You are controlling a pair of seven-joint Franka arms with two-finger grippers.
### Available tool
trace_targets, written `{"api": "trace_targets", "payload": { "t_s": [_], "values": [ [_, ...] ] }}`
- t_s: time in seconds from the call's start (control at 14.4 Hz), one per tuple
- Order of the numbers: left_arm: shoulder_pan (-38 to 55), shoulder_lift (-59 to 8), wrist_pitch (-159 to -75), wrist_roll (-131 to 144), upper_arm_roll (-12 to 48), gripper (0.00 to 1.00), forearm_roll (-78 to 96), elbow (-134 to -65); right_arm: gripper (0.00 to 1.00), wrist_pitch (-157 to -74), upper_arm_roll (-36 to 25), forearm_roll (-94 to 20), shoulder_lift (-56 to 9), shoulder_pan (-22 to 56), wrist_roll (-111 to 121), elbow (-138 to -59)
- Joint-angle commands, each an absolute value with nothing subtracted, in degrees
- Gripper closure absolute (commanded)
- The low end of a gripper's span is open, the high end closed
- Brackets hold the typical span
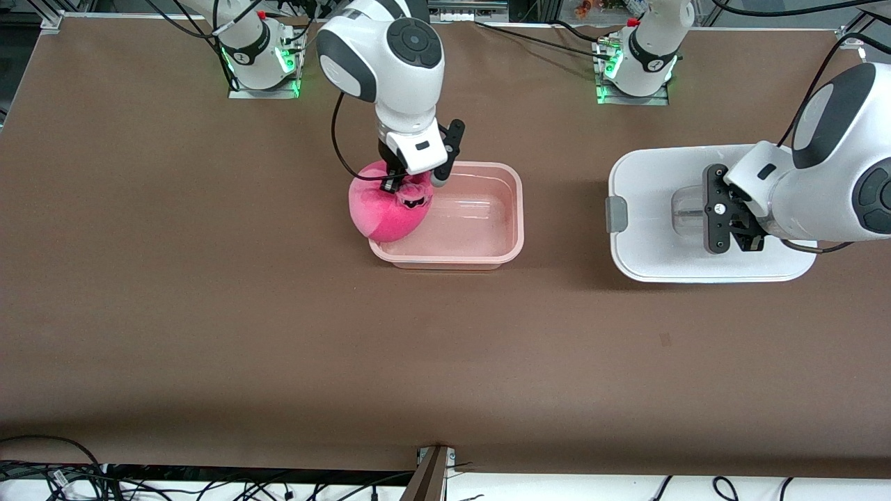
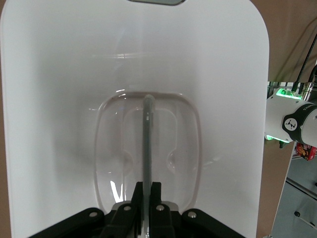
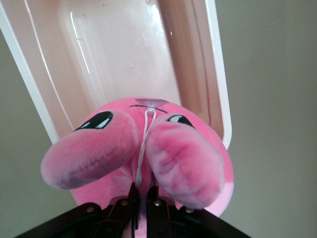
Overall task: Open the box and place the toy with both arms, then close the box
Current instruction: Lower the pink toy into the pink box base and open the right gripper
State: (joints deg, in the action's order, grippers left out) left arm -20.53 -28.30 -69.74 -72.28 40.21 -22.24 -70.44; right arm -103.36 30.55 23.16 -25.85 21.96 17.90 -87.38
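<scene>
Plush toy (image 1: 390,207) hangs over the open tub's (image 1: 501,250) rim, the right gripper (image 1: 391,185) clenching its fingers on it.

Left gripper (image 1: 731,219) pinches the lid's (image 1: 647,209) clear handle (image 2: 146,148), holding the lid up above the bench (image 1: 209,313) toward the left arm's end, keeping the tub clear.

You had a hot-pink toy (image 1: 387,209) with black eye patches and darker pink smudges on its flaps, a pale translucent pink box (image 1: 487,259), and a plain white lid (image 1: 651,209) with a grey clip (image 1: 616,213) and clear handle (image 2: 148,148). The table (image 1: 209,313) was brown, both arms white with black bands.
</scene>
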Motion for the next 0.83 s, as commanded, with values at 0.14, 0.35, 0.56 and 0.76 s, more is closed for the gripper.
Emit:
{"api": "trace_targets", "payload": {
  "t_s": [0.14, 0.35, 0.56, 0.76],
  "values": [
    [-20.04, -28.56, -68.99, -73.92, 41.13, 1.0, -24.08, -69.26, 0.0, -106.6, 30.15, 24.52, -31.99, 25.83, 4.79, -81.48],
    [-19.86, -28.56, -68.99, -73.83, 41.22, 1.0, -23.91, -69.26, 0.0, -108.19, 30.32, 23.82, -32.17, 26.72, -7.42, -77.89],
    [-19.51, -28.56, -68.99, -73.65, 41.31, 1.0, -23.73, -69.26, 0.0, -109.24, 30.32, 23.55, -32.17, 26.63, -20.01, -76.21],
    [-19.16, -28.56, -68.99, -73.56, 42.53, 1.0, -23.38, -69.17, 0.0, -108.46, 29.88, 22.68, -31.47, 22.08, -21.45, -76.03]
  ]
}}
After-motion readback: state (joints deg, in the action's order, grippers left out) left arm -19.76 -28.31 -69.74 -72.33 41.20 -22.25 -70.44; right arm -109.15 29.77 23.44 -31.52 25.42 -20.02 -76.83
